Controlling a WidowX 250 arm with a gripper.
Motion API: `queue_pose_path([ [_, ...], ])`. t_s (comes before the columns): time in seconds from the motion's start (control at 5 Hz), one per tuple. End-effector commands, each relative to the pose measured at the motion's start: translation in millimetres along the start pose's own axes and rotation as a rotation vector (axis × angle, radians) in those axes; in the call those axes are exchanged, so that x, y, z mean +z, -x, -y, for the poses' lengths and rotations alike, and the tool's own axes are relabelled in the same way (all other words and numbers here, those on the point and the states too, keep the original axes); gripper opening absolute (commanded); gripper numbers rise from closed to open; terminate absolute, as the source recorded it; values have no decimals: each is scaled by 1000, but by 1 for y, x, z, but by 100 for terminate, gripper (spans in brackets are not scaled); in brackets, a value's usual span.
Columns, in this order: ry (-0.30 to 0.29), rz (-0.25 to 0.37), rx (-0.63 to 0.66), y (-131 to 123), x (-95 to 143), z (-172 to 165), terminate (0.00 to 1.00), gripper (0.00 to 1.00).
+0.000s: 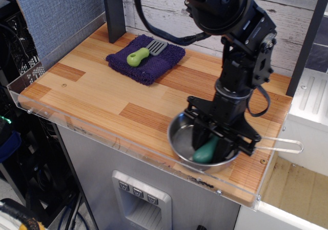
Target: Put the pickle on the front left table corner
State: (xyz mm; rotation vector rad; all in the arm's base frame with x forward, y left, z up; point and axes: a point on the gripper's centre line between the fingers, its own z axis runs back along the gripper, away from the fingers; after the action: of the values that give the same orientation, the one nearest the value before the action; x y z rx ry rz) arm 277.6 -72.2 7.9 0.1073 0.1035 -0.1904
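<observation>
The dark teal-green pickle (205, 152) lies in a steel pan (180, 133) at the front right of the table. My gripper (215, 143) reaches straight down into the pan, and its black fingers (199, 136) stand close on either side of the pickle, shut on it. Only the pickle's lower end shows; the rest is hidden behind the fingers. The pickle still rests low in the pan. The front left table corner (35, 93) is striped wood behind a clear acrylic rim, far to the left of the gripper, with nothing on it.
A purple cloth (146, 60) at the back middle holds a spatula with a lime-green handle (137, 57). The pan's wire handle (279, 146) points right. A dark post (114, 12) stands at the back left. A clear acrylic rim (102, 138) runs along the front edge.
</observation>
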Motion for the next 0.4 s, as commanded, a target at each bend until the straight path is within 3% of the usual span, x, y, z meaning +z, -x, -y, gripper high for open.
queue_pose_path([
  [0.0,84,208,-57,-10,63,-13,0,0],
  [0.2,141,300,-70,-11,88,-33,0,0],
])
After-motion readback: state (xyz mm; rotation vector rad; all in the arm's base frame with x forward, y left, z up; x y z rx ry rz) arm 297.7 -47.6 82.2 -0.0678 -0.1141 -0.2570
